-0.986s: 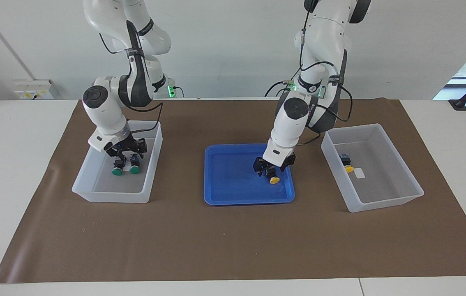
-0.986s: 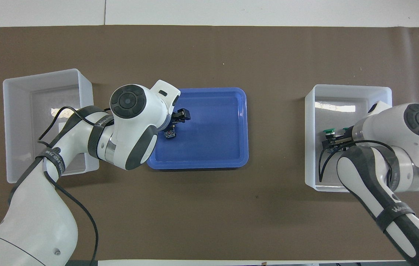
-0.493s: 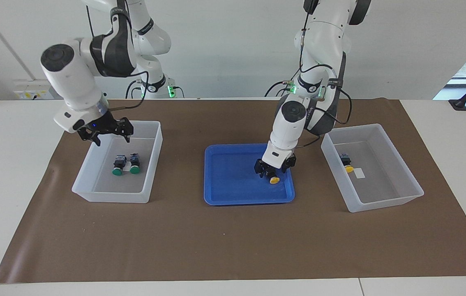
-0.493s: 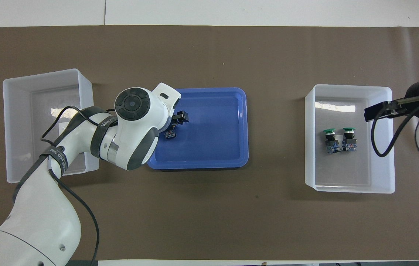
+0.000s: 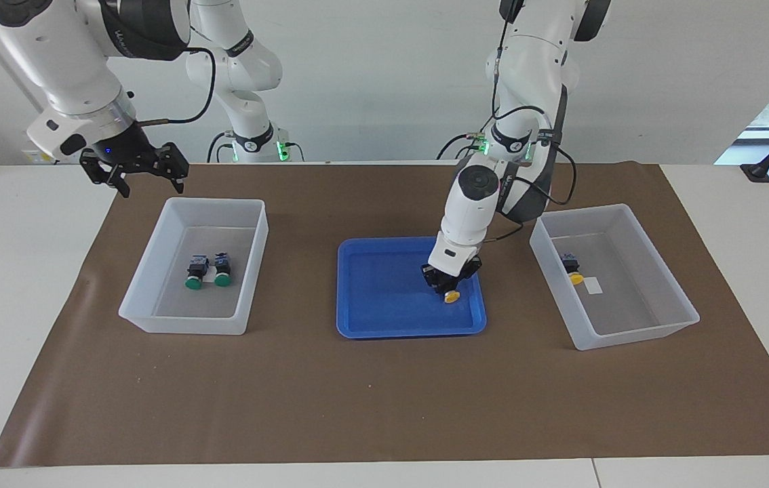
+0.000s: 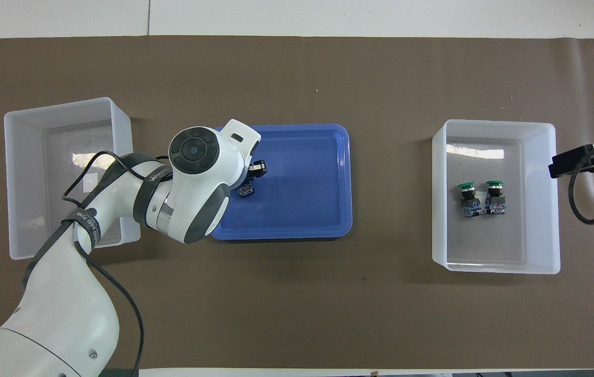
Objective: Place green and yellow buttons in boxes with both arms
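My left gripper is down in the shallow blue tray, shut on a yellow button that rests on the tray floor. Its black body shows in the overhead view. The second yellow button lies in the box at the left arm's end. In the overhead view my left arm hides it. Two green buttons lie side by side in the box at the right arm's end. My right gripper is open and empty, raised over the mat beside that box.
A brown mat covers the white table. The bases of my two white arms, with green lights, stand at the robots' edge. In the overhead view the right gripper lies outside the box, toward the table's end.
My right gripper let go of the second green button in the box, rose and drew back out of it. My left gripper closed in on the yellow button in the tray.
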`<state>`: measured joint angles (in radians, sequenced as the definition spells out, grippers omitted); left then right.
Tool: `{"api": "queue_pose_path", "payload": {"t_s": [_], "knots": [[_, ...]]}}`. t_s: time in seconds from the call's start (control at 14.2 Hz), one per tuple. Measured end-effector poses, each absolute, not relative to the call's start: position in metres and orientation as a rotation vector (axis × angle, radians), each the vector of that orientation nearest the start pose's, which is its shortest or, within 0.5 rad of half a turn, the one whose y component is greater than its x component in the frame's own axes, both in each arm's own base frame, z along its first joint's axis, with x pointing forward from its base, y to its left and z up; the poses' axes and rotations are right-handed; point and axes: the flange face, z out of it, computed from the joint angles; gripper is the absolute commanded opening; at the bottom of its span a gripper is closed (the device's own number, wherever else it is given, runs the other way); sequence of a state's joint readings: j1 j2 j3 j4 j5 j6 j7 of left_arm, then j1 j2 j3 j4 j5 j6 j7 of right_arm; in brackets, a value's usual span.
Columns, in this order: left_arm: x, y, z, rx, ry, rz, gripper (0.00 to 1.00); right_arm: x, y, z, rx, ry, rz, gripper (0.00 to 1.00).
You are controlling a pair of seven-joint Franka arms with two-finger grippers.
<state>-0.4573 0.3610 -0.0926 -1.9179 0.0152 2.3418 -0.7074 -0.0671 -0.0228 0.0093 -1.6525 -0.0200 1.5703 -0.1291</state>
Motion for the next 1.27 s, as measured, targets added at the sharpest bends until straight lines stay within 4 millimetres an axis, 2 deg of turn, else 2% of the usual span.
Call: {"api": "queue_pose_path", "payload": {"t_s": [0.14, 0.21, 0.28, 0.35, 0.42, 0.49, 0.56, 0.63, 0.7, 0.85, 0.92, 0.99, 1.06, 1.13, 1.27], "knots": [[0.539, -0.326, 0.318, -3.187, -0.256, -0.068, 0.0, 0.543, -0.045, 0.599, -3.153, -0.079, 0.096, 1.0], [0.54, -0.326, 0.333, -3.18, -0.263, -0.06, 0.0, 0.542, -0.047, 0.599, -3.152, -0.073, 0.104, 1.0], [0.542, -0.323, 0.363, -3.165, -0.275, -0.04, 0.0, 0.541, -0.047, 0.598, -3.151, -0.074, 0.119, 1.0], [0.544, -0.314, 0.404, -3.149, -0.3, -0.023, 0.0, 0.54, -0.045, 0.597, -3.15, -0.078, 0.13, 1.0], [0.547, -0.296, 0.449, -3.135, -0.339, -0.015, 0.0, 0.54, -0.044, 0.597, -3.149, -0.081, 0.134, 1.0], [0.55, -0.267, 0.492, -3.128, -0.365, -0.019, 0.0, 0.54, -0.046, 0.597, -3.149, -0.078, 0.134, 1.0], [0.554, -0.23, 0.525, -3.128, -0.353, -0.027, 0.0, 0.54, -0.049, 0.597, -3.147, -0.07, 0.134, 1.0], [0.558, -0.185, 0.546, -3.128, -0.316, -0.027, 0.0, 0.54, -0.052, 0.597, -3.147, -0.061, 0.134, 1.0], [0.564, -0.132, 0.558, -3.13, -0.256, -0.024, 0.0, 0.54, -0.053, 0.597, -3.146, -0.059, 0.134, 1.0], [0.577, -0.033, 0.558, -3.138, -0.141, -0.021, 0.0, 0.54, -0.048, 0.597, -3.147, -0.073, 0.132, 1.0], [0.579, 0.01, 0.549, -3.143, -0.09, -0.016, 0.0, 0.54, -0.046, 0.597, -3.147, -0.078, 0.132, 1.0], [0.581, 0.04, 0.534, -3.147, -0.056, -0.024, 0.0, 0.54, -0.047, 0.597, -3.147, -0.076, 0.132, 1.0], [0.583, 0.056, 0.515, -3.147, -0.043, -0.037, 0.0, 0.54, -0.049, 0.598, -3.147, -0.069, 0.131, 1.0], [0.584, 0.063, 0.492, -3.146, -0.038, -0.051, 0.0, 0.54, -0.052, 0.598, -3.147, -0.061, 0.131, 1.0], [0.581, 0.065, 0.446, -3.146, -0.011, -0.059, 0.0, 0.54, -0.053, 0.598, -3.148, -0.057, 0.129, 1.0]]}}
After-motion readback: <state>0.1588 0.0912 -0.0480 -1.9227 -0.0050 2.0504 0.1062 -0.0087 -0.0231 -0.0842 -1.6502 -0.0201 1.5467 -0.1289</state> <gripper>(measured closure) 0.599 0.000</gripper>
